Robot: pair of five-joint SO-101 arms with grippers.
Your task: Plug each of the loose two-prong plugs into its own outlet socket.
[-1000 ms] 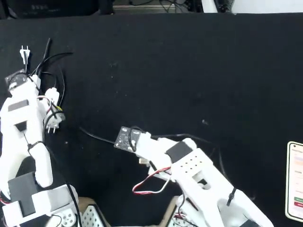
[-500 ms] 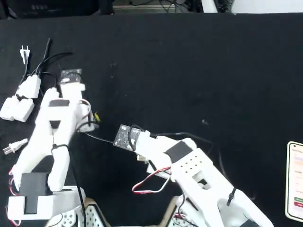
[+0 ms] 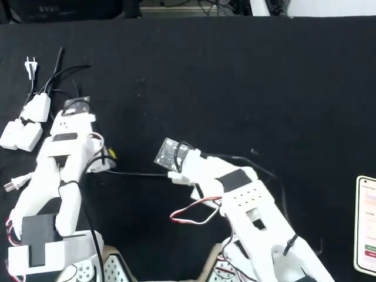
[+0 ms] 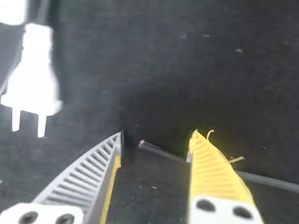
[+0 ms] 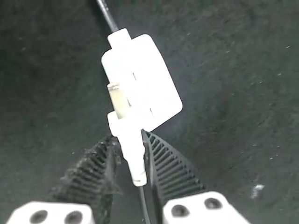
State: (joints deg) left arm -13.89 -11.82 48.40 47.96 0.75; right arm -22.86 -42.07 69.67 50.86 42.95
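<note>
My right gripper (image 5: 128, 136) is shut on a white plug (image 5: 131, 151) whose prongs are still out, over a white socket block (image 5: 142, 86); a black cable (image 5: 104, 14) leaves the block's far side. In the high view that arm (image 3: 235, 194) is at the centre, and the black cable (image 3: 135, 174) runs straight from it to the left arm. My left gripper (image 4: 156, 138) is open low over the black cloth, the thin cable (image 4: 161, 153) passing between its fingers. A loose white two-prong plug (image 4: 32, 88) lies off to one side of it.
At the table's left lie white socket blocks (image 3: 22, 134), (image 3: 36, 108), a small two-prong plug (image 3: 29, 64) at the far left corner and another plug (image 3: 16, 184) near the left arm's base. A phone (image 3: 367, 223) lies at the right edge.
The left arm swung from the socket blocks toward the middle, then eased back left. The right arm moved farther and to the right, and the cable between the arms now lies straight.
</note>
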